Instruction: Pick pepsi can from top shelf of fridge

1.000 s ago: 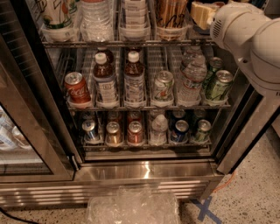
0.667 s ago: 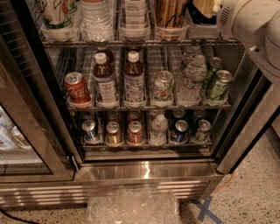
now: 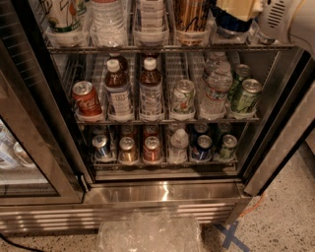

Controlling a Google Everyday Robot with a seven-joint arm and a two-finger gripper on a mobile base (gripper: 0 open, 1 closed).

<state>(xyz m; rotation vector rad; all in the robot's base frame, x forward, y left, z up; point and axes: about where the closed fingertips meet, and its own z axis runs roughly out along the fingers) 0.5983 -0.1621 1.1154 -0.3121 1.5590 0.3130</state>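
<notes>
One end effector (image 3: 239, 7), grip unclear, over one pepsi can (image 3: 229, 22) on the top shelf (image 3: 162, 48)

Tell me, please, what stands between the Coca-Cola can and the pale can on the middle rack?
A brown bottle and a second brown bottle, seen in the camera view. The gripper is at the top shelf, upper right.
</notes>
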